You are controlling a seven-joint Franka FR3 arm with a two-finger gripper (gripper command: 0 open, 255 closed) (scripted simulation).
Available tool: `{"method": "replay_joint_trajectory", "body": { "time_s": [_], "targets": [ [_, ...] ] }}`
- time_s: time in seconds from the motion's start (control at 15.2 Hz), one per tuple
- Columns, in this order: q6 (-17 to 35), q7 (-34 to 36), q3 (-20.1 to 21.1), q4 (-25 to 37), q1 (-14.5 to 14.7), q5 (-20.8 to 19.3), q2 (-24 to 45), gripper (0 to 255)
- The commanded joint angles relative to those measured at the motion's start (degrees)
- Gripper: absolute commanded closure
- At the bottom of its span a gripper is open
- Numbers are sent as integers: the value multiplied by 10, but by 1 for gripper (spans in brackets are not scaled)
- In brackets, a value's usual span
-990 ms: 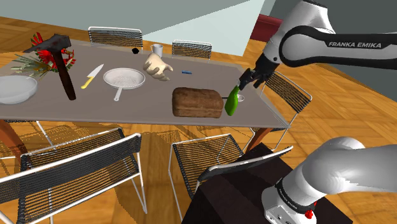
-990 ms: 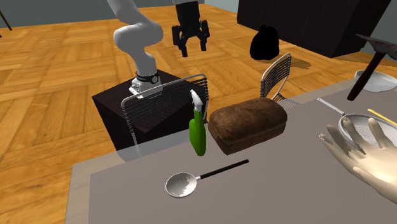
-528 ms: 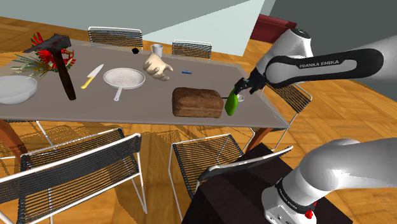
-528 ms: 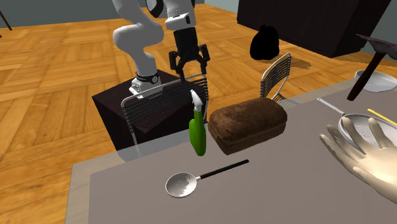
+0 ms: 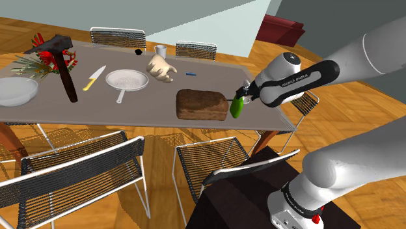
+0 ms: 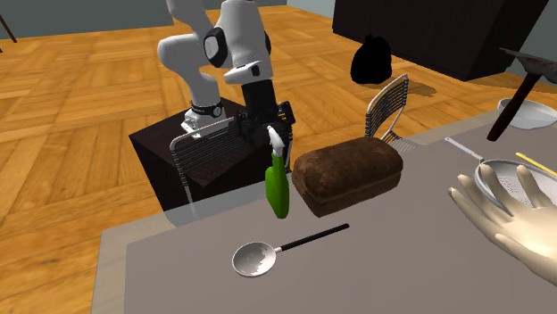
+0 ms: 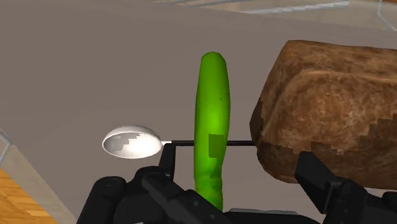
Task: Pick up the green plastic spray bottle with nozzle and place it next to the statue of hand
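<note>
Wrist view: black two-finger hand [image 7: 240,167] released, fingers spread wide, with the upright green plastic spray bottle [image 7: 210,121] between them but untouched. Sits closer to one finger than the other, so not gripped. Stands on the grey tabletop [image 7: 95,63] just beside the brown crusty bread loaf [image 7: 331,102], with a silver round-bowled spoon [image 7: 132,141] lying beyond it.

Second exterior view: hand [image 6: 277,120] level with the white nozzle, reaching in from the tabletop's [image 6: 402,276] edge. Likely chosen because the loaf [image 6: 346,176] blocks one flank of the bottle [image 6: 278,189] and the spoon [image 6: 254,259] lies on the far side, leaving the edge side free. Wide spread probably meant to clear the bottle's body before closing.

Shoulder view: hand [image 5: 247,91] just above the bottle [image 5: 237,106] near the tabletop's [image 5: 130,107] right end. Pale statue of a hand [image 5: 161,67] well apart, past the loaf [image 5: 202,104] toward that view's upper left.

Judged at the pre-grasp step; nothing lifted yet. Calls for centring before closing, since a tall, narrow bottle tips easily if one finger lands first. Then a lift high enough to clear the loaf on the way to the statue.
</note>
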Motion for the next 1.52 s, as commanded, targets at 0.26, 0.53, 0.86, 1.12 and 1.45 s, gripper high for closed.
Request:
{"method": "replay_joint_trajectory", "body": {
  "time_s": [0.26, 0.53, 0.86, 1.12, 1.45],
  "targets": [
    [75, 77, 51, 30, -87, -88, 86, 0],
    [95, 164, 89, 54, -146, -196, 129, 0],
    [95, 165, 86, 54, -143, -196, 129, 0],
    [95, 165, 86, 54, -143, -196, 129, 255],
    [95, 165, 86, 54, -143, -197, 129, 255]
  ]
}}
